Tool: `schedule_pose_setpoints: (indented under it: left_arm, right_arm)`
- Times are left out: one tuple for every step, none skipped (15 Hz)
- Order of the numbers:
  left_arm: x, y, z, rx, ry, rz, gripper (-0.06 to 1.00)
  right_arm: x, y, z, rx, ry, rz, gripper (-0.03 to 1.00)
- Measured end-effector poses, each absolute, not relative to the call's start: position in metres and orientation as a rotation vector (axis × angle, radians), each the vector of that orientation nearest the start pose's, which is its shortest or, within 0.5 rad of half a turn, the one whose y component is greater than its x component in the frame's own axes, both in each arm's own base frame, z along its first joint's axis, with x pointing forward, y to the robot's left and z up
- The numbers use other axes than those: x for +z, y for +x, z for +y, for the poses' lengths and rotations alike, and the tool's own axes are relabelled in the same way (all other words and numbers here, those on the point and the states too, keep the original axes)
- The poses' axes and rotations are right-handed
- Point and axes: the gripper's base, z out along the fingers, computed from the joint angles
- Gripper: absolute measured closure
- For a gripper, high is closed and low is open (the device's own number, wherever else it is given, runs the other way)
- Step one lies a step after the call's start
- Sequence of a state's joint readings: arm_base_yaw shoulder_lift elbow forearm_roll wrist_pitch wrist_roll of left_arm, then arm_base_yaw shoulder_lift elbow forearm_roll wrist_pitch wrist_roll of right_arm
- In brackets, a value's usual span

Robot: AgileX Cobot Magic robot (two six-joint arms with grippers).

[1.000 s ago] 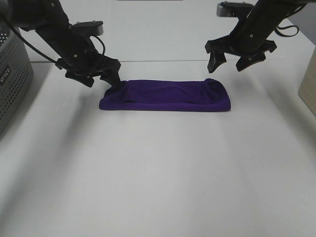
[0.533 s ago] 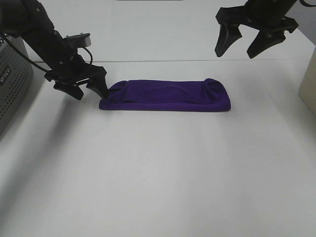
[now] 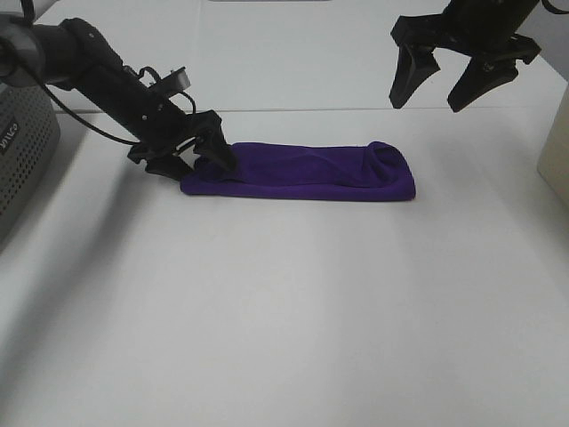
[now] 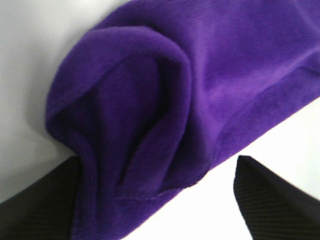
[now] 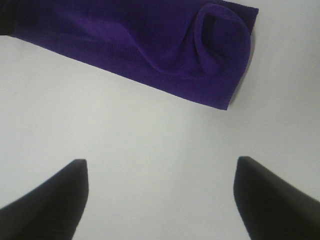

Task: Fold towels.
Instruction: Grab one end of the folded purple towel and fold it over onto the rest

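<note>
White bench [image 3: 284,311], purple towel [image 3: 311,171] lying as a folded strip. Left hand [image 3: 209,158] gapes around its end, probably for the next fold; right hand [image 3: 430,98] hangs high, open, empty.

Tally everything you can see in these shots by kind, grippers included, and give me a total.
Purple towel: 1
Black grippers: 2, the left gripper and the right gripper
Grey perforated bin: 1
Beige object at the right edge, cut off: 1
Total: 5
</note>
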State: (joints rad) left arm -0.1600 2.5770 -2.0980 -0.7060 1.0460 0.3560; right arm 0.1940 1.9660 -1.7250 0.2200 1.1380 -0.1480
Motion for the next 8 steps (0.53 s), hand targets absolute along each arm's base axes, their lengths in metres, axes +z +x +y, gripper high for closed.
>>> schedule_pose_setpoints:
  left_arm:
    - [0.09, 0.506, -0.138, -0.971, 0.256, 2.795, 0.19]
    - [0.087, 0.508, -0.143, -1.025, 0.252, 2.787, 0.23]
    - [0.084, 0.509, -0.148, -1.036, 0.265, 2.785, 0.33]
    - [0.08, 0.509, -0.15, -1.023, 0.28, 2.79, 0.51]
    - [0.077, 0.51, -0.15, -1.003, 0.298, 2.794, 0.73]
    - [0.078, 0.511, -0.15, -0.986, 0.318, 2.792, 0.87]
    - [0.083, 0.514, -0.151, -0.966, 0.359, 2.786, 0.89]
    - [0.093, 0.516, -0.151, -0.955, 0.401, 2.775, 0.89]
  right_arm:
    - [0.266, 0.408, 0.099, 0.315, -0.398, 2.837, 0.2]
    - [0.266, 0.407, 0.099, 0.316, -0.402, 2.85, 0.2]
    - [0.266, 0.406, 0.098, 0.317, -0.412, 2.862, 0.2]
    - [0.265, 0.405, 0.098, 0.317, -0.422, 2.87, 0.2]
    - [0.265, 0.404, 0.098, 0.318, -0.428, 2.88, 0.2]
    - [0.265, 0.403, 0.098, 0.319, -0.432, 2.888, 0.2]
    - [0.265, 0.403, 0.098, 0.318, -0.441, 2.892, 0.2]
    - [0.265, 0.403, 0.098, 0.318, -0.443, 2.892, 0.2]
